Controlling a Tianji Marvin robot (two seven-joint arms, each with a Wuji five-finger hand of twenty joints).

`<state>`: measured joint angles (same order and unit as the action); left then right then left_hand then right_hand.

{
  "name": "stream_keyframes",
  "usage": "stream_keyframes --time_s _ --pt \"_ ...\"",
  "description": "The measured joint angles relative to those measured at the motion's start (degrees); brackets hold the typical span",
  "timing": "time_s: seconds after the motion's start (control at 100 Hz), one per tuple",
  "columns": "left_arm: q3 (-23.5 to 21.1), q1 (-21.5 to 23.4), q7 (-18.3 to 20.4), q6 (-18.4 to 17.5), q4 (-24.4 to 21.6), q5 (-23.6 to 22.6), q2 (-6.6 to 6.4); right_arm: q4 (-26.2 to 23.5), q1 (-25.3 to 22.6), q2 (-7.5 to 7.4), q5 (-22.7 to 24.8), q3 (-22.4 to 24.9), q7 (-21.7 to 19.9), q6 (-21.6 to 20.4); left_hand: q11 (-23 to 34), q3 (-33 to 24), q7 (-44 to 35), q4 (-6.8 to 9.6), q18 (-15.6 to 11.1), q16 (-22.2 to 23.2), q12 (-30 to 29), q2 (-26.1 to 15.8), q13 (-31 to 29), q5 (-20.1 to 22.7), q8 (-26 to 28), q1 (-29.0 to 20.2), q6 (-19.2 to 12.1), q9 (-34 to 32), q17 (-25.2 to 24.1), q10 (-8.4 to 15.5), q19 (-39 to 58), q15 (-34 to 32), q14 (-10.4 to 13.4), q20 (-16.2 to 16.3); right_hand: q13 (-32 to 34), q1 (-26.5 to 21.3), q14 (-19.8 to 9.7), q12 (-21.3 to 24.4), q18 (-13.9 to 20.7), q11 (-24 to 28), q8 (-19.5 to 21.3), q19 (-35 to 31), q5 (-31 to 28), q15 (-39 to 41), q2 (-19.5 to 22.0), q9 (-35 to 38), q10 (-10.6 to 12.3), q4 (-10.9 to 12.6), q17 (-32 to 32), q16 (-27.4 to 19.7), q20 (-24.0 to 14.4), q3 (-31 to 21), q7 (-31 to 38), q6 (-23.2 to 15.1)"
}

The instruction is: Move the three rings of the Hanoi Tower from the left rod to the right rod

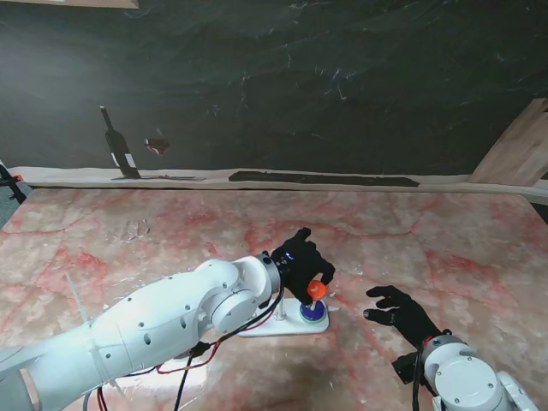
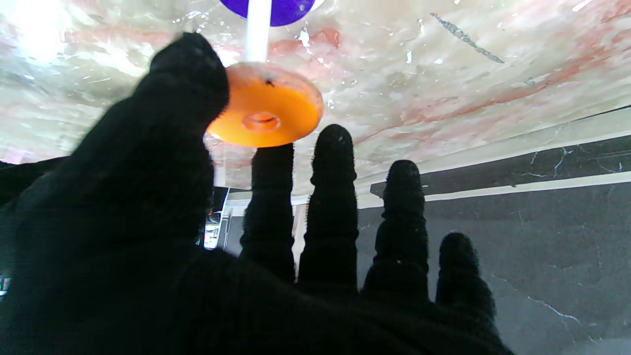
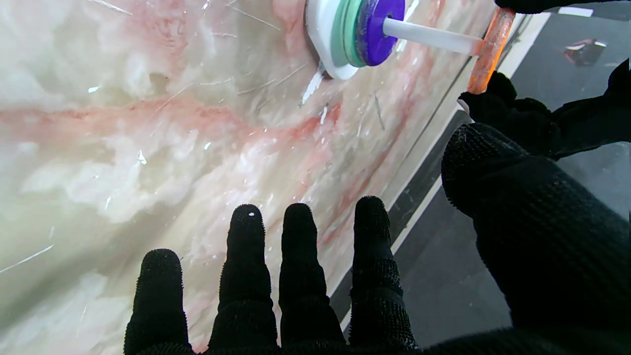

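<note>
My left robot hand (image 1: 301, 261) holds the orange ring (image 2: 266, 106) at the rod (image 3: 430, 37) top, above purple ring (image 3: 374, 29) and green ring (image 3: 346, 34); right robot hand (image 1: 401, 313) is spread, holding nothing.

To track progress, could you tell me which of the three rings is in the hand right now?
The orange ring, pinched by the left hand at the rod's top; the purple and green rings sit at its base.

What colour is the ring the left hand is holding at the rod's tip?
Orange ring, clearest in the left wrist view.

orange ring (image 2: 266, 108), purple ring (image 3: 377, 29), maybe green ring (image 3: 347, 32) under it; white base (image 3: 320, 39); pink-veined marble table (image 1: 428, 231); black gloved hands.
</note>
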<state>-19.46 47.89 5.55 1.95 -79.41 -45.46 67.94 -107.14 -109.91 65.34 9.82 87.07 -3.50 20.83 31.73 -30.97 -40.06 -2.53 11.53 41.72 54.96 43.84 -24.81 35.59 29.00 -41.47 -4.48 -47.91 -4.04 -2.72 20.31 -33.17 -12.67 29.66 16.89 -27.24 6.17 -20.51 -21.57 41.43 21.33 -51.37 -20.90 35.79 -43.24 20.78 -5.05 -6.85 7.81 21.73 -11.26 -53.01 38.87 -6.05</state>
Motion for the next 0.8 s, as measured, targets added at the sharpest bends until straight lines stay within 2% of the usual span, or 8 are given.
stream_keyframes --time_s 0.8 --pt "1.3 -0.4 0.1 0.2 1.0 0.2 0.22 0.5 0.2 0.0 -0.1 0.1 0.0 -0.2 0.0 0.0 0.0 0.0 0.0 0.0 0.0 0.0 -0.8 0.0 0.0 0.0 0.0 0.0 0.0 0.0 0.1 0.0 0.0 -0.7 0.0 0.0 0.0 0.0 0.0 0.0 0.0 -0.1 0.0 0.0 0.0 0.0 0.0 0.0 0.0 0.0 0.0 0.0 0.0 0.0"
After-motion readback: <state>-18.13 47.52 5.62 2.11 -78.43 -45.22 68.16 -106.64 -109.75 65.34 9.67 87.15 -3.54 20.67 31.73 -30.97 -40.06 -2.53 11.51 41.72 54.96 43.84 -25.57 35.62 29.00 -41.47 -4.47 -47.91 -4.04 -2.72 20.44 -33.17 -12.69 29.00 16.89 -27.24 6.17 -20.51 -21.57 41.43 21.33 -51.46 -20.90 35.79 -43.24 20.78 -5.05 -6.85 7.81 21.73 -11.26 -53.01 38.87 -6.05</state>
